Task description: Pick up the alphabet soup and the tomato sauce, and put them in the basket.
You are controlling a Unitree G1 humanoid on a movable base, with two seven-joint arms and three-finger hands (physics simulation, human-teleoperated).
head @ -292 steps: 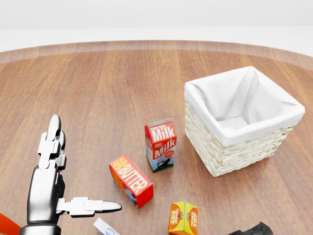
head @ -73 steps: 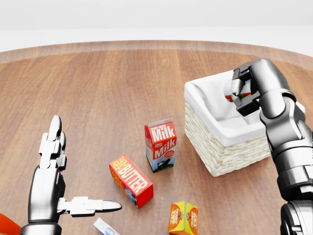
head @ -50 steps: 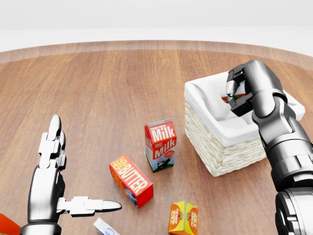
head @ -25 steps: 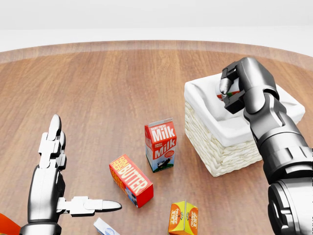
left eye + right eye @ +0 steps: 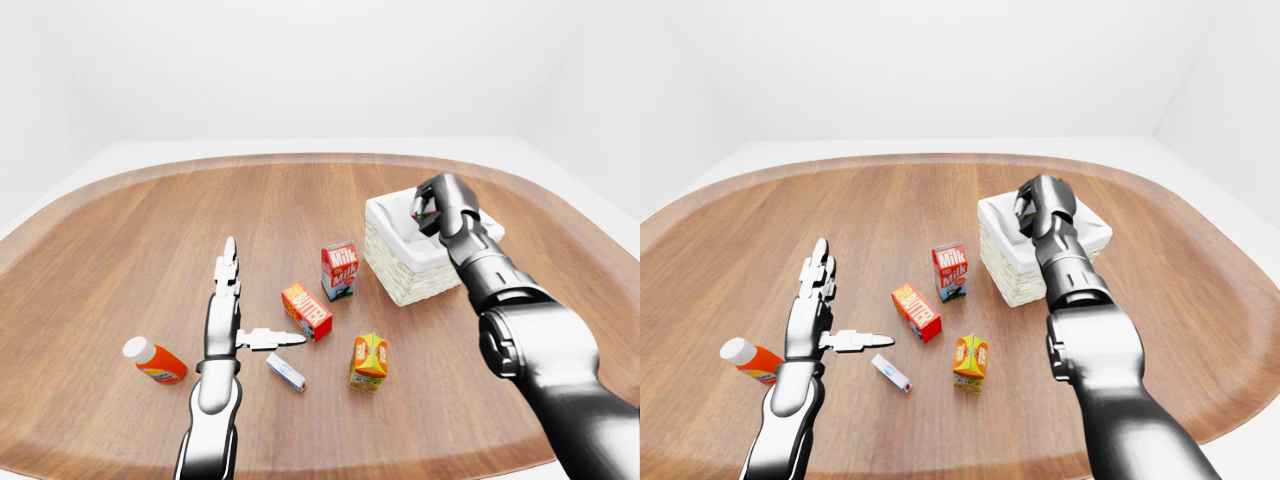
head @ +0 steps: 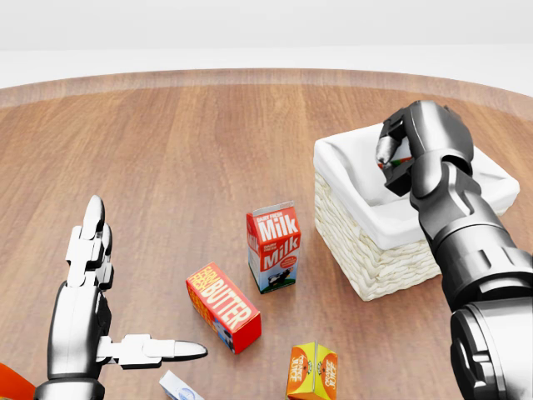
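- The right hand (image 6: pixel 405 154) hangs over the open mouth of the basket (image 6: pixel 379 267), knuckles up, which looks like the pose for lowering something inside rather than dropping it from a height.
- Its fingers (image 6: pixel 388 147) are curled tight round a small can (image 6: pixel 400 162); only a sliver of red, white and green label shows between them, so I cannot tell whether it is the soup or the tomato sauce.
- The can sits above the basket's white lining, near the middle, toward the milk carton's side; whether it touches the lining is hidden by the hand.
- No second can shows on the worktop (image 6: pixel 208 142) or in the visible part of the basket, so the other task item cannot be placed from these views.
- The left hand (image 6: pixel 92 321) hovers well to the left of the basket, holding nothing, fingers straight and close together with the thumb pointing toward the butter box (image 6: pixel 222 306); it seems parked out of the way.
- Left of the basket stand the milk carton and butter box; below them an orange juice carton (image 5: pixel 368 361), a small white packet (image 5: pixel 285 371), and a bottle (image 5: pixel 154 360) lying on its side, far off to the left.
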